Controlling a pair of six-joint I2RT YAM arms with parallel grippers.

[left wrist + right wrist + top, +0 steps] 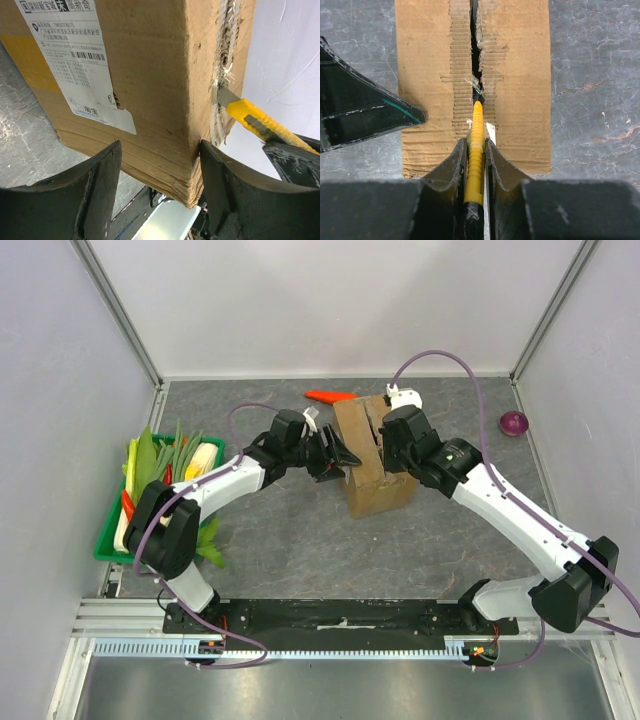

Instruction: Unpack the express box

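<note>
The express box (375, 485), brown cardboard, stands mid-table with its top seam torn open lengthwise (476, 65). A white label (75, 55) shows on its side. My right gripper (476, 142) hovers over the box top, shut on a yellow utility knife (477, 130) whose blade tip sits in the seam. My left gripper (160, 150) is at the box's left side, open, its fingers (95, 195) straddling the upper left edge of the box; the right finger is against the cardboard and the left one stands apart from it. The knife (260, 122) also shows beyond that edge.
A green tray (108, 540) of vegetables stands at the left edge, with a leafy green (210, 540) beside it. An orange carrot (330, 396) lies behind the box. A purple onion (513, 423) rests at the far right.
</note>
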